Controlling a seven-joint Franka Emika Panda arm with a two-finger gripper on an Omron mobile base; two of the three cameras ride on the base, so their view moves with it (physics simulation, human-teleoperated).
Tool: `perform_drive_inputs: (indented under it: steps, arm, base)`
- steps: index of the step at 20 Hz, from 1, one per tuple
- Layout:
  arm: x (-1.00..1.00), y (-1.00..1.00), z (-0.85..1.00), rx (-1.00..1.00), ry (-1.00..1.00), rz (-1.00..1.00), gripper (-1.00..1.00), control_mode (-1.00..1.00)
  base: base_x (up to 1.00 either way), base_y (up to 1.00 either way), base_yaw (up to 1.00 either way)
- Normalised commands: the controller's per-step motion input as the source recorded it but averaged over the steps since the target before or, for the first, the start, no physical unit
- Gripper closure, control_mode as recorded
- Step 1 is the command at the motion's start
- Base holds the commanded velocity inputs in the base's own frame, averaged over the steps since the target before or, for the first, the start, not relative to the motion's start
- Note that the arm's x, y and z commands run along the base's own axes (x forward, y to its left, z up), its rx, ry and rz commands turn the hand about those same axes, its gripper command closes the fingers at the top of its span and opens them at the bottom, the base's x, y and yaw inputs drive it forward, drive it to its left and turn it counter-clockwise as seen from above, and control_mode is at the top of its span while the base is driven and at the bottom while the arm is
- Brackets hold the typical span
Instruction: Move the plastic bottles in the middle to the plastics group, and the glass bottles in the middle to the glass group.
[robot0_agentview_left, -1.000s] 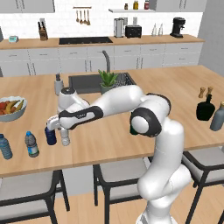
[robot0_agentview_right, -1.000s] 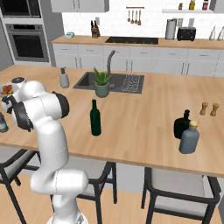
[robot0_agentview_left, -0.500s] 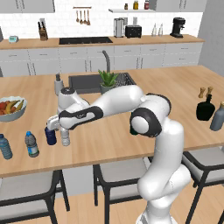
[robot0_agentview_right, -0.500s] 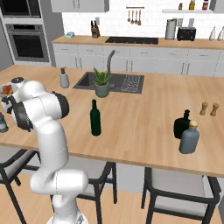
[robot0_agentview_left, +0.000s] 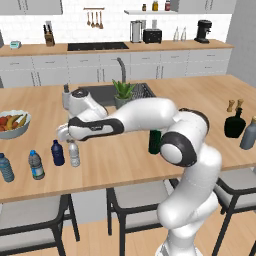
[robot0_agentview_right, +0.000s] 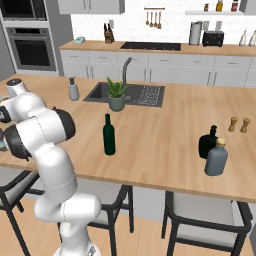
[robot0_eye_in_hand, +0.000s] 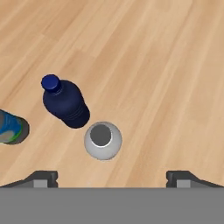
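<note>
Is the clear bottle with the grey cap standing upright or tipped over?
Upright: the clear bottle stands cap-up on the counter beside the navy bottle.

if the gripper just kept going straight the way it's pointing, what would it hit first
Most likely the clear greyish bottle: its grey cap sits below the spread fingertips of the open gripper, which points down at the counter. The navy bottle stands just beside that line.

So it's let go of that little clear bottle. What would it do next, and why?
Probably lift straight up, then head for the green bottle. The gripper is open above the clear bottle, which stands beside the navy bottle near the water bottles.
</note>
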Motion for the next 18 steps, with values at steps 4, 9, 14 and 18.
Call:
perform_drive_inputs:
  steps: [4,9,14,18]
  arm:
    - [-0.54,-0.71,0.15,0.0,0.0,-0.16,-1.0,-1.0]
    - [-0.57,-0.81,0.1,0.0,0.0,-0.2,-1.0,-1.0]
    - [-0.47,-0.89,0.0,0.0,0.0,-0.24,-1.0,-1.0]
    - [-0.46,-0.9,0.03,0.0,0.0,-0.25,-1.0,-1.0]
  base:
    - [0.0,0.0,0.0]
    - [0.0,0.0,0.0]
    - [0.0,0.0,0.0]
    - [0.0,0.0,0.0]
